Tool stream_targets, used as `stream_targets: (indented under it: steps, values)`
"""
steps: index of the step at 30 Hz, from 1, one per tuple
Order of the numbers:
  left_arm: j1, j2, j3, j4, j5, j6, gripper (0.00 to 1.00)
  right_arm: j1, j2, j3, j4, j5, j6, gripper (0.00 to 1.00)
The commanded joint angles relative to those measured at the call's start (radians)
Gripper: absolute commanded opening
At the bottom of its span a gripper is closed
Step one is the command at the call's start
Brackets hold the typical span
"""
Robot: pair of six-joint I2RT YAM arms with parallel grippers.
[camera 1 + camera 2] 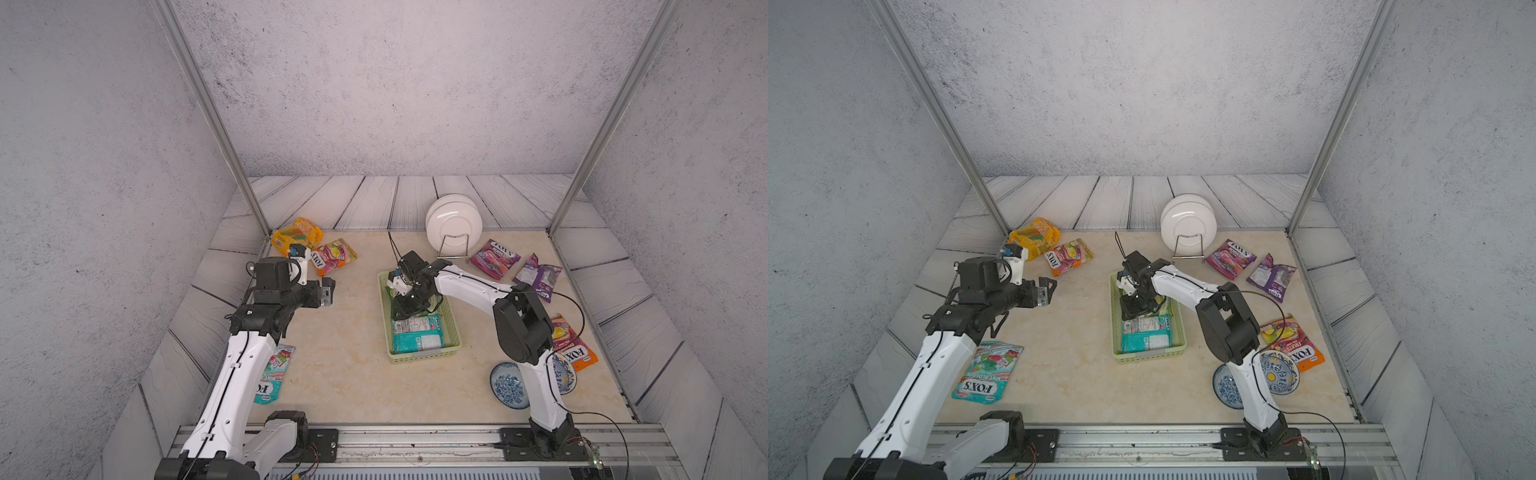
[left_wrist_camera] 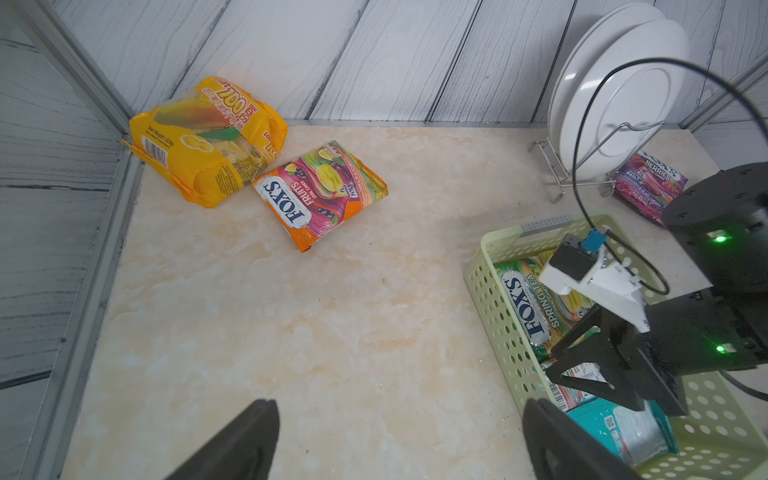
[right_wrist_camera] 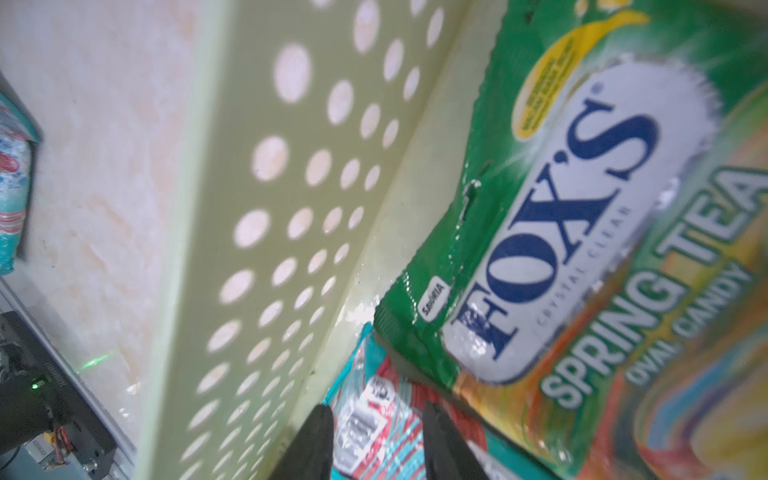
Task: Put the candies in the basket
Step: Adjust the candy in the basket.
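Note:
The pale green basket sits mid-table with a teal packet flat at its near end. A green FOX'S packet partly overlaps it. My right gripper is down inside the basket, jaws a little apart over the teal packet, pinching nothing. My left gripper hovers wide open and empty over bare table left of the basket. Loose candies: a yellow bag, an orange-pink packet, a teal mint packet, two purple packets, an orange packet.
A wire rack with white plates stands behind the basket. Two blue-patterned bowls lie by the right arm's base. Metal frame posts mark the far corners and a rail runs along the front edge.

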Motion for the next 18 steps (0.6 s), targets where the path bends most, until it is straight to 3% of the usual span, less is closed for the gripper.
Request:
stream_targets:
  steps: [1,9,18]
  values:
    - [0.002,0.002,0.021,0.004,0.007,-0.003,0.98,0.006,-0.108,-0.055,-0.024,0.001,0.005,0.41]
    - [0.007,0.009,0.021,0.007,0.008,-0.005,0.98,0.019,-0.085,-0.178,0.089,-0.048,0.052,0.33]
    - [0.01,0.013,0.01,0.02,-0.011,0.003,0.98,0.044,0.016,-0.157,0.108,-0.043,0.058,0.28]
